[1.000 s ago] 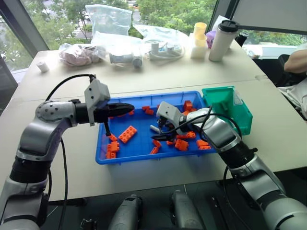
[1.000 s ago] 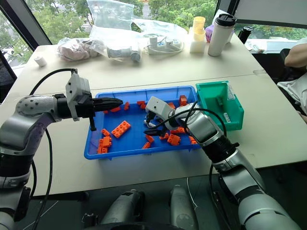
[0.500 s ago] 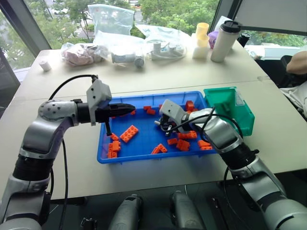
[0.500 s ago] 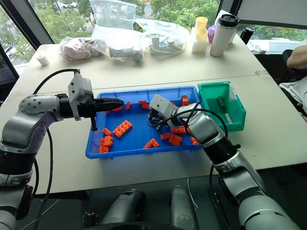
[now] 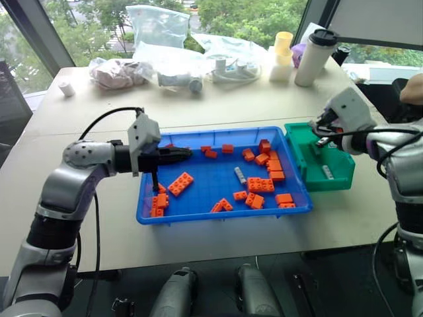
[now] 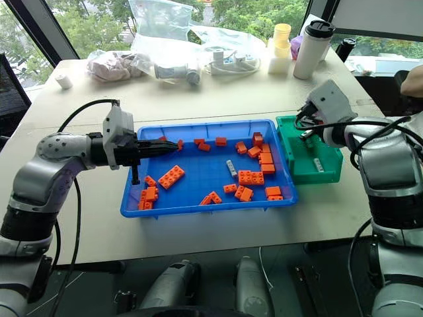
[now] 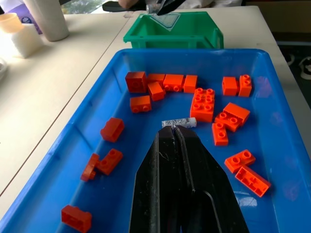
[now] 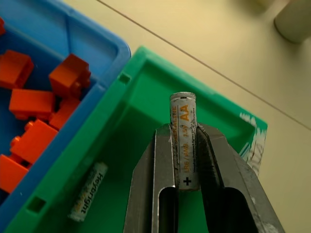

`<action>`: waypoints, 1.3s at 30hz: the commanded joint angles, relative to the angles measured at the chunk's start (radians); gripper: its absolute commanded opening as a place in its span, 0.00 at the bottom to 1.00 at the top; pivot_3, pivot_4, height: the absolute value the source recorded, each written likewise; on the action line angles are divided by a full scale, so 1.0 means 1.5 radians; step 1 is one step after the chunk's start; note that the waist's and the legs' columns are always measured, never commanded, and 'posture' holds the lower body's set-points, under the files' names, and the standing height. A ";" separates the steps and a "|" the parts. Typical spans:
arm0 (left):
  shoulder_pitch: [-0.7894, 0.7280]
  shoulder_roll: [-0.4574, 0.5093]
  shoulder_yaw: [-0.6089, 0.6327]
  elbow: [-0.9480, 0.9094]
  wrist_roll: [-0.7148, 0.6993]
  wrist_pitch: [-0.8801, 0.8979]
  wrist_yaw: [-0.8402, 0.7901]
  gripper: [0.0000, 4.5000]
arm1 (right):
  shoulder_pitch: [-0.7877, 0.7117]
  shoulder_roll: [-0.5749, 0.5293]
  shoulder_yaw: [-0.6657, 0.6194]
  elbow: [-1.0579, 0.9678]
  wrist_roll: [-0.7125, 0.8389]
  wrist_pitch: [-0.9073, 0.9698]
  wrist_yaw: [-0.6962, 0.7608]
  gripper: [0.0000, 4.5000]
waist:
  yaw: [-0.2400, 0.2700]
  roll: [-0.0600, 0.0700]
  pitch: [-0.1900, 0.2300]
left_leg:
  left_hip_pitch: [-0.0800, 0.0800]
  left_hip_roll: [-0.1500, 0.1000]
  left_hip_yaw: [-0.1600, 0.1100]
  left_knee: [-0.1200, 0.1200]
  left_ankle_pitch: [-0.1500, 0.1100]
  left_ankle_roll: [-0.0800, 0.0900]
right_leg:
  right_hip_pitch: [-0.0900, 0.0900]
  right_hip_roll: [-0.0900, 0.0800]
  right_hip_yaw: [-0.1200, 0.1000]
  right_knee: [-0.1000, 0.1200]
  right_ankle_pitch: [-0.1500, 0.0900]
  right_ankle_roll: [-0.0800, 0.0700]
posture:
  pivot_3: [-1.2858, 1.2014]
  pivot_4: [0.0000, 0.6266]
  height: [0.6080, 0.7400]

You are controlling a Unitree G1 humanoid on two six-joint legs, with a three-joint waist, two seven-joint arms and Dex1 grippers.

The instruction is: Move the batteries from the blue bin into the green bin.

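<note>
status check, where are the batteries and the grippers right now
Right gripper shut on a battery above the green bin. One battery in bin, one left in blue bin. Left gripper shut, empty. Nothing in the way.

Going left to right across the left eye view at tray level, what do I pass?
Left gripper → wide blue plastic tray → silvery battery lying in the tray → small green plastic bin → right gripper, shut on a battery.
</note>
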 commanded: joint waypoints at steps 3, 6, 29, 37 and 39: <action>-0.013 0.004 0.001 -0.017 -0.007 -0.012 -0.016 0.00 | 0.038 -0.008 -0.044 -0.059 0.035 0.006 0.002 0.32 | -0.001 0.000 0.000 | 0.000 0.000 0.000 0.000 0.000 0.000 | 0.000 0.000 0.000 0.000 0.000 0.000 | 0.52 0.24 1.00; -0.018 0.003 0.002 -0.012 -0.006 -0.012 -0.018 0.00 | 0.021 -0.005 -0.051 -0.086 0.052 0.029 -0.006 0.65 | 0.002 0.000 0.000 | 0.000 0.000 0.000 0.001 0.000 0.000 | 0.000 0.000 0.000 0.000 0.000 0.000 | 0.52 0.24 1.00; -0.004 0.006 0.013 -0.036 -0.006 -0.002 0.018 0.00 | -0.019 0.237 0.187 -0.115 0.124 0.108 -0.108 0.98 | 0.001 0.000 0.000 | 0.000 -0.001 -0.001 0.001 0.000 0.000 | 0.000 0.000 -0.001 0.000 0.000 0.000 | 0.52 0.24 1.00; 0.002 0.009 0.015 -0.044 -0.007 0.002 0.027 0.00 | 0.018 0.229 0.231 -0.093 0.097 0.065 -0.117 0.77 | 0.002 0.000 0.000 | 0.000 0.000 -0.001 0.001 0.000 0.000 | 0.000 0.000 -0.001 0.000 0.000 0.000 | 0.52 0.24 1.00; 0.002 0.009 0.014 -0.044 -0.006 0.002 0.028 0.00 | 0.016 0.230 0.225 -0.101 0.100 0.067 -0.116 0.56 | 0.002 0.000 0.000 | 0.000 0.000 -0.001 0.001 0.000 0.000 | 0.000 0.000 -0.001 0.000 0.000 0.000 | 0.52 0.24 1.00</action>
